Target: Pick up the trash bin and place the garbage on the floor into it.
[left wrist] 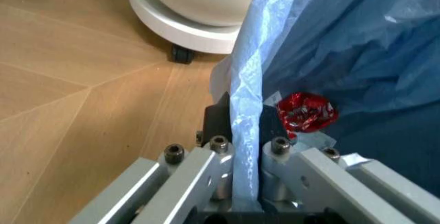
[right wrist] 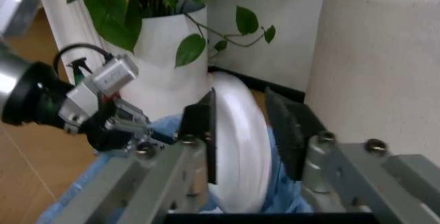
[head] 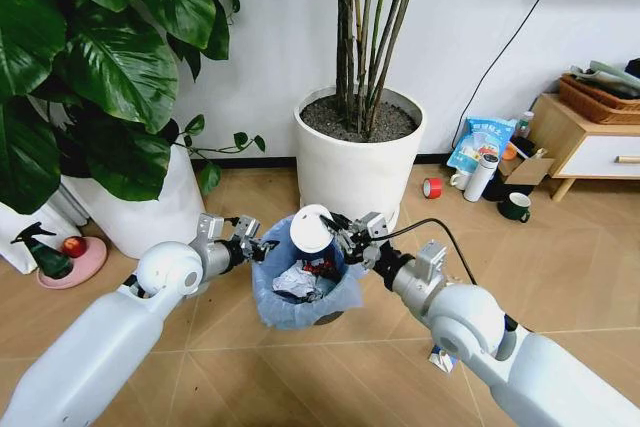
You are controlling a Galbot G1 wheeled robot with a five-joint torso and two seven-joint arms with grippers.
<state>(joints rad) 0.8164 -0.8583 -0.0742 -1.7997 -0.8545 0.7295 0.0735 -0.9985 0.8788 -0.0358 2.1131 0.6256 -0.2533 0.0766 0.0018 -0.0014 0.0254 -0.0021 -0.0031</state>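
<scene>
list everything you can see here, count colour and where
trash bin: 1, dark with light-blue bag, between the grippers
white lid: 1, white, over the bin, in the right gripper
litter in bin: white tissue, red foil wrapper
wrapper: 1, blue-white, floor under right arm
plant pots: 2, white, behind bin
snack bag: 1, blue, by wall
tape roll: 1, red, floor
mug: 1, dark green, floor
spray bottle: 1, dark, pink dish, far left
left gripper: clamped on bag rim
right gripper: letting go of lid
</scene>
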